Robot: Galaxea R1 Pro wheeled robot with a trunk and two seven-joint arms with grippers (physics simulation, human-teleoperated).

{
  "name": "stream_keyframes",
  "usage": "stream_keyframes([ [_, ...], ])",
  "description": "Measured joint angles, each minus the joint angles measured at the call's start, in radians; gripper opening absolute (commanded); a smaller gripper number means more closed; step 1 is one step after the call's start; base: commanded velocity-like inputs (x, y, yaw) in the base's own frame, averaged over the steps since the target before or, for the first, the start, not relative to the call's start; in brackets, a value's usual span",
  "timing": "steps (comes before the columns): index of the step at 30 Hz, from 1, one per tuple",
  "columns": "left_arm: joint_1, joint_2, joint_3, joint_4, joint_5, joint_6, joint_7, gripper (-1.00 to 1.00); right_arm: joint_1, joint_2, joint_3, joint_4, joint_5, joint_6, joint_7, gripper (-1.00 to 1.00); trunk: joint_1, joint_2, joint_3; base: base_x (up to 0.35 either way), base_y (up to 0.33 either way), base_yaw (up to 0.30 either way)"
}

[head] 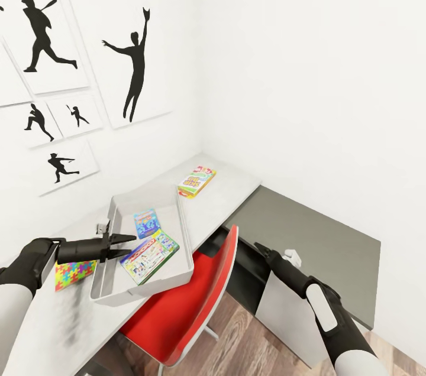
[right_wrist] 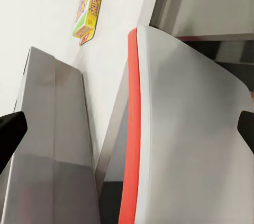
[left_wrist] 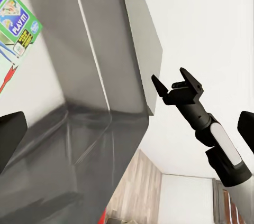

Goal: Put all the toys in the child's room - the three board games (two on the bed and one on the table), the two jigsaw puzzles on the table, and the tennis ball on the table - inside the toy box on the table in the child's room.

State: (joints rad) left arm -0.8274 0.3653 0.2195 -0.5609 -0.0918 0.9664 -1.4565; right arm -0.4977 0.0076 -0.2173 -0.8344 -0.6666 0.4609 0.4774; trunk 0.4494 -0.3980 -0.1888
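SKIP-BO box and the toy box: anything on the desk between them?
Nothing: bare desk top separates the SKIP-BO box from the toy box, seen from the head view.

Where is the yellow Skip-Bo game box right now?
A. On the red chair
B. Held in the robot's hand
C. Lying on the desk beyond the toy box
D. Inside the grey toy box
C. The Skip-Bo box lies flat on the pale table, beyond the far end of the toy box, which holds other colourful boxes.
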Motion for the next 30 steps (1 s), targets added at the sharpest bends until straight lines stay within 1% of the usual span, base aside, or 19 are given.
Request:
stream_keyframes([
  [1,0.0,0.0,0.0,0.0,0.0,0.0,-0.005,1.0,0.0,0.0,0.0,0.0,0.0,0.0,0.0,1.0,0.0,0.0,0.0,0.0,0.0,0.0],
  [4,0.001,0.003,0.0,0.0,-0.001,-0.001,-0.055,1.0,0.0,0.0,0.0,0.0,0.0,0.0,0.0,1.0,0.0,0.0,0.0,0.0,0.0,0.0],
  [6,0.001,0.011,0.0,0.0,-0.001,-0.003,-0.102,1.0,0.0,0.0,0.0,0.0,0.0,0.0,0.001,1.0,0.0,0.0,0.0,0.0,0.0,0.0],
  [7,0.001,0.014,0.0,0.0,-0.001,-0.004,-0.107,1.0,0.0,0.0,0.0,0.0,0.0,0.0,0.001,1.0,0.0,0.0,0.0,0.0,0.0,0.0],
  [16,0.001,0.024,-0.001,0.0,-0.001,-0.006,-0.107,1.0,0.0,0.001,0.0,0.0,0.0,0.0,0.0,1.0,0.0,0.0,0.0,0.0,0.0,0.0],
  [23,0.001,0.039,-0.001,-0.002,-0.001,-0.007,-0.107,1.0,0.0,0.001,0.0,0.0,0.0,0.0,0.0,1.0,0.0,0.0,0.0,0.0,0.0,0.0],
  [25,0.002,0.049,0.0,-0.006,0.002,-0.007,-0.107,1.0,0.0,0.001,0.0,0.0,0.0,0.0,0.0,1.0,0.0,0.0,0.0,0.0,0.0,0.0],
  [27,0.004,0.061,0.001,-0.032,0.006,-0.007,-0.107,1.0,0.0,0.0,0.0,0.0,0.0,0.0,0.0,1.0,0.0,0.0,0.0,0.0,0.0,0.0],
  [29,0.006,0.066,0.003,-0.054,0.007,-0.007,-0.107,1.0,0.0,0.0,0.0,0.0,0.0,0.0,0.001,1.0,0.0,0.0,0.0,0.0,0.0,0.0],
  [30,0.008,0.069,0.005,-0.078,0.008,-0.006,-0.107,1.0,0.0,0.0,0.0,0.0,0.0,0.0,0.0,1.0,0.0,0.0,0.0,0.0,0.0,0.0],
])
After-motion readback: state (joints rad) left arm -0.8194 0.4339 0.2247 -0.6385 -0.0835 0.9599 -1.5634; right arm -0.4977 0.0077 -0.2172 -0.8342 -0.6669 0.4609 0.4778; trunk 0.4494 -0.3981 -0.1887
